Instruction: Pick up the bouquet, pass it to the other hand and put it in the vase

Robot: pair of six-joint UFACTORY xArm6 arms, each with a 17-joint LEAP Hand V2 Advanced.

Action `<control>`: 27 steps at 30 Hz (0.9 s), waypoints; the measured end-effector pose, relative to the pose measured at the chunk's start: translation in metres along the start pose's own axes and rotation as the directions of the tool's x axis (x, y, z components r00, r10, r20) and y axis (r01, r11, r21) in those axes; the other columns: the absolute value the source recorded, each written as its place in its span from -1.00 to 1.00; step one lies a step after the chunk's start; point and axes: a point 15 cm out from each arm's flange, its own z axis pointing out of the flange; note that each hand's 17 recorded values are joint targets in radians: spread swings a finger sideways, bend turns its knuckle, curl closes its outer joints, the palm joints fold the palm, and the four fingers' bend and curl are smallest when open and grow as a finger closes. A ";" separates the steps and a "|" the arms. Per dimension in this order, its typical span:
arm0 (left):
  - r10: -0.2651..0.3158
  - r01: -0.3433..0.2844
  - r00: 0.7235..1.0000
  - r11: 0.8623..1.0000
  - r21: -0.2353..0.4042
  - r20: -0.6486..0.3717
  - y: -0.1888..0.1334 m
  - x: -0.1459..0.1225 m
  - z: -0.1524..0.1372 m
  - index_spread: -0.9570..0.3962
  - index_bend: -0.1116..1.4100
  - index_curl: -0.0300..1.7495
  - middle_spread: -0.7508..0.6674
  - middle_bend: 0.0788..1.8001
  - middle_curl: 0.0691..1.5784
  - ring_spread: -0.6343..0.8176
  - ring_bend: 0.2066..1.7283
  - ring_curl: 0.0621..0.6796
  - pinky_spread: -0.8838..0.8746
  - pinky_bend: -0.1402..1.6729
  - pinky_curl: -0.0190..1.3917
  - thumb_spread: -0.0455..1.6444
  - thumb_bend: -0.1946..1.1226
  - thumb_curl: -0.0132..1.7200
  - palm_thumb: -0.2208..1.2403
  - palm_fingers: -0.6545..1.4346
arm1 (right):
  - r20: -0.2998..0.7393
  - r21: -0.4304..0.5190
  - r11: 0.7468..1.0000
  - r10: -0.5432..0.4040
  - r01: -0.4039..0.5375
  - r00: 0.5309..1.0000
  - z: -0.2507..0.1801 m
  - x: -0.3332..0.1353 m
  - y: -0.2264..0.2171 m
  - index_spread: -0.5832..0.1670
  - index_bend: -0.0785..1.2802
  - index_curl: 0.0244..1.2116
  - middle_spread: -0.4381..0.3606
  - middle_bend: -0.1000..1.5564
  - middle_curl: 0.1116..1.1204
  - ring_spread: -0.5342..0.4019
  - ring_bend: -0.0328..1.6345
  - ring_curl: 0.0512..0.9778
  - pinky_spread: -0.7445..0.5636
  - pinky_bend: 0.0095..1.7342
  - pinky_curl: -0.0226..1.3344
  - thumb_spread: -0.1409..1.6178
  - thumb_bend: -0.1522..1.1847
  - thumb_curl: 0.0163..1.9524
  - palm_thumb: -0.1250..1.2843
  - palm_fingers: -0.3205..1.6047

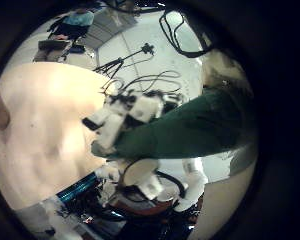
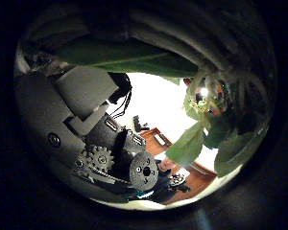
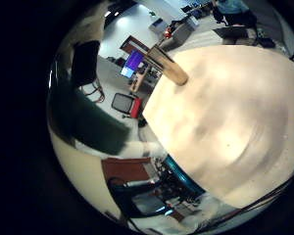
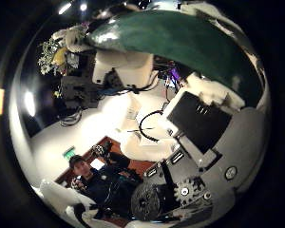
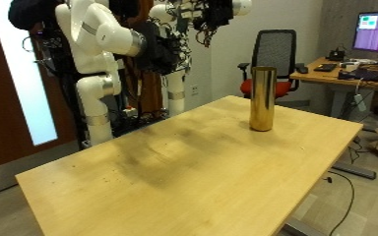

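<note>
One gold cylindrical vase (image 5: 261,98) is standing upright on the wooden table (image 5: 176,182), with an office chair (image 5: 279,54) sitting behind it. One leafy, broad-leaved bouquet (image 1: 190,130) is hanging high off the table, close against left hand (image 2: 91,125). The left hand's fingers are gripping it.

The outside view looks across the desk (image 5: 176,167) toward both raised arms. The left thumb-side palm view sits close against green leaves (image 1: 195,125); the right little-finger view shares the desk.
</note>
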 end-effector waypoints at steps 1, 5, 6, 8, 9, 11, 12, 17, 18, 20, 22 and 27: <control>0.003 -0.003 1.000 1.000 0.001 0.005 0.000 0.000 0.000 -0.26 -0.16 -0.48 -0.72 0.05 0.12 -0.72 0.59 0.38 -0.68 0.48 -0.20 -0.34 -0.63 -0.32 0.82 0.68 | 0.003 0.008 1.000 0.009 -0.009 1.000 -0.001 0.002 0.000 -0.25 0.41 0.69 -0.26 0.63 0.23 -0.29 0.68 0.18 -0.33 0.29 0.46 0.00 -0.84 -0.17 0.55 0.47; 0.034 -0.034 0.999 0.999 0.010 0.018 -0.002 0.004 -0.001 -0.45 -0.09 -0.29 -0.72 0.10 0.21 -0.71 0.62 0.49 -0.65 0.50 -0.16 -0.57 -0.73 -0.19 0.89 0.62 | 0.040 0.052 0.996 0.068 -0.070 0.997 -0.004 0.016 0.003 -0.34 -0.35 0.46 -0.38 0.27 0.05 -0.41 0.56 0.08 -0.60 0.36 0.26 0.07 -0.82 -0.29 0.41 -0.05; 0.040 -0.040 0.999 0.999 0.015 0.023 -0.004 0.004 -0.002 -0.47 -0.09 -0.27 -0.72 0.10 0.22 -0.70 0.63 0.50 -0.64 0.50 -0.15 -0.59 -0.73 -0.18 0.90 0.62 | 0.044 0.056 0.995 0.075 -0.077 0.996 -0.005 0.018 0.003 -0.33 -0.42 0.42 -0.37 0.19 0.01 -0.40 0.54 0.06 -0.63 0.36 0.24 0.11 -0.82 -0.31 0.40 -0.13; 0.050 -0.051 0.998 0.998 0.031 0.042 -0.008 0.001 -0.004 -0.51 -0.10 -0.19 -0.72 0.11 0.24 -0.70 0.64 0.52 -0.64 0.51 -0.14 -0.62 -0.73 -0.15 0.90 0.61 | 0.055 0.065 0.994 0.083 -0.086 0.995 -0.008 0.020 0.002 -0.30 -0.50 0.28 -0.23 -0.08 -0.16 -0.22 0.33 -0.03 -0.43 0.15 0.22 0.18 -0.82 -0.36 0.37 -0.69; 0.056 -0.059 0.997 0.997 0.041 0.053 -0.010 0.000 -0.006 -0.53 -0.11 -0.16 -0.72 0.11 0.24 -0.70 0.64 0.53 -0.64 0.51 -0.13 -0.64 -0.73 -0.14 0.90 0.60 | 0.065 0.065 0.994 0.087 -0.091 0.994 -0.007 0.021 0.001 -0.32 -0.58 0.09 -0.09 -0.21 -0.30 -0.03 0.12 -0.25 -0.15 -0.02 0.08 0.20 -0.82 -0.39 0.35 -0.78; 0.065 -0.069 0.995 0.996 0.055 0.073 -0.013 -0.001 -0.009 -0.56 -0.13 -0.10 -0.72 0.12 0.25 -0.70 0.65 0.54 -0.63 0.52 -0.12 -0.66 -0.74 -0.12 0.90 0.59 | 0.095 0.079 0.992 0.087 -0.095 0.992 -0.008 0.018 -0.003 -0.33 -0.61 0.01 -0.03 -0.29 -0.36 0.08 0.04 -0.33 0.04 -0.08 0.02 0.21 -0.83 -0.40 0.33 -0.77; 0.071 -0.076 0.994 0.995 0.060 0.081 -0.014 0.000 -0.011 -0.57 -0.14 -0.06 -0.71 0.12 0.26 -0.70 0.65 0.55 -0.63 0.52 -0.12 -0.67 -0.73 -0.11 0.90 0.59 | 0.108 0.086 0.992 0.085 -0.094 0.991 -0.009 0.016 -0.005 -0.33 -0.63 -0.03 0.03 -0.34 -0.40 0.13 -0.01 -0.38 0.14 -0.12 -0.02 0.22 -0.82 -0.41 0.32 -0.78; 0.103 -0.113 0.988 0.990 0.089 0.113 -0.020 0.005 -0.019 -0.65 -0.24 0.15 -0.71 0.15 0.29 -0.69 0.67 0.59 -0.63 0.54 -0.10 -0.70 -0.74 -0.06 0.90 0.57 | 0.134 0.133 0.985 0.088 -0.105 0.987 -0.020 0.017 -0.016 -0.41 -0.71 -0.35 0.29 -0.56 -0.55 0.46 -0.31 -0.58 0.65 -0.30 -0.23 0.24 -0.82 -0.47 0.26 -0.79; 0.110 -0.121 0.987 0.988 0.095 0.120 -0.020 0.006 -0.022 -0.66 -0.25 0.18 -0.71 0.15 0.29 -0.69 0.67 0.59 -0.63 0.54 -0.10 -0.71 -0.74 -0.06 0.90 0.58 | 0.137 0.137 0.985 0.090 -0.109 0.986 -0.021 0.018 -0.017 -0.44 -0.71 -0.39 0.30 -0.59 -0.56 0.48 -0.34 -0.59 0.69 -0.33 -0.26 0.24 -0.82 -0.48 0.26 -0.79; 0.124 -0.141 0.982 0.983 0.114 0.145 -0.023 0.009 -0.030 -0.68 -0.30 0.27 -0.71 0.16 0.29 -0.69 0.67 0.60 -0.63 0.54 -0.09 -0.72 -0.73 -0.04 0.90 0.57 | 0.143 0.154 0.981 0.093 -0.115 0.985 -0.026 0.020 -0.022 -0.47 -0.72 -0.46 0.34 -0.62 -0.57 0.51 -0.38 -0.61 0.72 -0.38 -0.31 0.24 -0.82 -0.49 0.25 -0.79; 0.131 -0.156 0.977 0.978 0.139 0.168 -0.028 0.011 -0.040 -0.69 -0.34 0.34 -0.70 0.16 0.30 -0.69 0.68 0.61 -0.63 0.54 -0.09 -0.72 -0.74 -0.03 0.90 0.57 | 0.141 0.165 0.979 0.099 -0.122 0.985 -0.030 0.023 -0.024 -0.49 -0.72 -0.52 0.36 -0.65 -0.59 0.53 -0.42 -0.63 0.73 -0.41 -0.34 0.25 -0.82 -0.51 0.24 -0.78; 0.165 -0.210 0.960 0.958 0.196 0.226 -0.035 0.026 -0.064 -0.70 -0.43 0.48 -0.70 0.15 0.30 -0.69 0.67 0.61 -0.63 0.54 -0.08 -0.73 -0.74 0.00 0.90 0.58 | 0.147 0.180 0.974 0.112 -0.138 0.983 -0.038 0.029 -0.027 -0.50 -0.70 -0.63 0.35 -0.67 -0.63 0.54 -0.48 -0.64 0.72 -0.46 -0.40 0.26 -0.81 -0.53 0.22 -0.76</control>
